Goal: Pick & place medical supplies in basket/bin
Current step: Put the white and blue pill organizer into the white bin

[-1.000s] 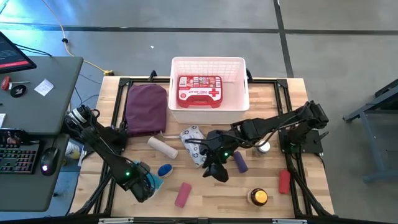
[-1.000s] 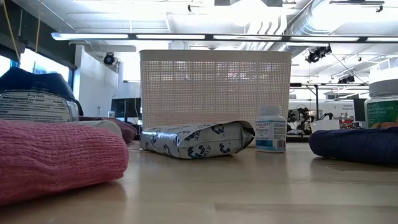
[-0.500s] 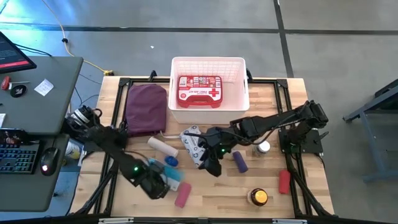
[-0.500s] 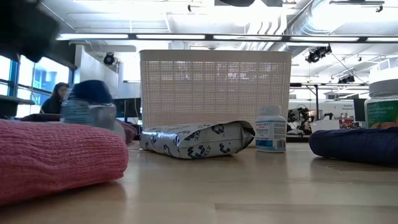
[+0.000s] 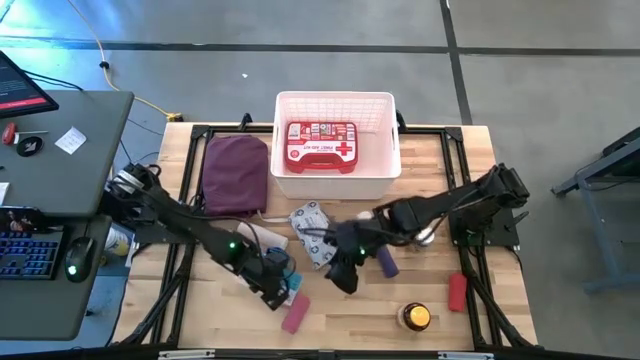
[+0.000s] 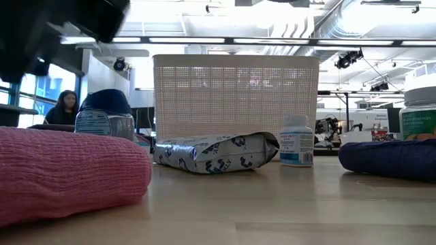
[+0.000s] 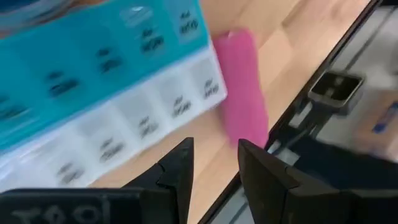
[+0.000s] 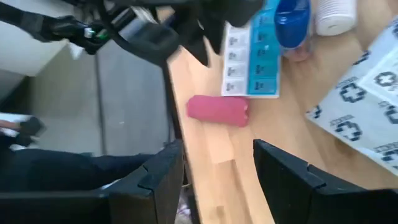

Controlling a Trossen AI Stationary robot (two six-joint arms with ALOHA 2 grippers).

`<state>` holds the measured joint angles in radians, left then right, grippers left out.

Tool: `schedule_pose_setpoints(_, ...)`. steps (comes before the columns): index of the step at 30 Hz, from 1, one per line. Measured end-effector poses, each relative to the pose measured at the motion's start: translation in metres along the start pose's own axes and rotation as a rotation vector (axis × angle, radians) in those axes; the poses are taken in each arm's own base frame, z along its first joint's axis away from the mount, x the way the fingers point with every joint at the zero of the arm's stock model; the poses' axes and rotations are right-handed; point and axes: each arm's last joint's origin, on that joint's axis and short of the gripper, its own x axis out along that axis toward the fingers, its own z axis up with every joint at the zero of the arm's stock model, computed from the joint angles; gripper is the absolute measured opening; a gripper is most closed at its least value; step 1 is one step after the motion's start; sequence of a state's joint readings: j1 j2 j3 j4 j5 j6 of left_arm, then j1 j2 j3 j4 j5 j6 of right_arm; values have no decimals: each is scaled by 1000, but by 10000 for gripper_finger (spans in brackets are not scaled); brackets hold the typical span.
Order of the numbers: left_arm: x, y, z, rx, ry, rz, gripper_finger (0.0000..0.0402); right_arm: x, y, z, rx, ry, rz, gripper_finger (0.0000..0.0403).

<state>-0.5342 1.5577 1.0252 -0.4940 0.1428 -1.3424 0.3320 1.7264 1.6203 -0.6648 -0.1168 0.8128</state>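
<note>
Two grippers: your left gripper (image 5: pixel 282 291), fingers slightly parted and empty, has the blue-white box (image 5: pixel 284 285) at its 12 o'clock; your right gripper (image 5: pixel 344 280), parted, holds nothing beside the wipes packet (image 5: pixel 312 234).

Red first-aid case (image 5: pixel 321 146) lies flat inside white basket (image 5: pixel 337 183); pink roll (image 5: pixel 293 312) on table

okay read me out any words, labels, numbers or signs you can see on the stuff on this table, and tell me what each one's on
No wording can be read for certain.
Red first-aid case in the white basket: white cross sign; the label strip is too small to read.
Wipes packet: printed cross symbols, no legible words.
Small white bottle: blue label, too small to read.
Teal-and-white pill organizer: lid markings blurred.
Blue-capped bottle: label blurred.
Jar at the low view's edge: label unreadable.
</note>
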Motion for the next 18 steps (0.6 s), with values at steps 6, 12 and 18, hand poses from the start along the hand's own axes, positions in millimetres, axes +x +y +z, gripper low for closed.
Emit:
schedule_pose_setpoints(6, -32, 18, -19, 26, 43, 294, 161, 12, 5, -10, -5, -28, -66, 186)
schedule_pose_setpoints(12, -37, 37, -41, -25, 55, 497, 161, 30, -11, 8, 17, -55, -71, 186)
schedule_pose_setpoints(18, -19, 49, -48, -81, 11, 478, 161, 71, -41, 32, 61, -2, 36, 186)
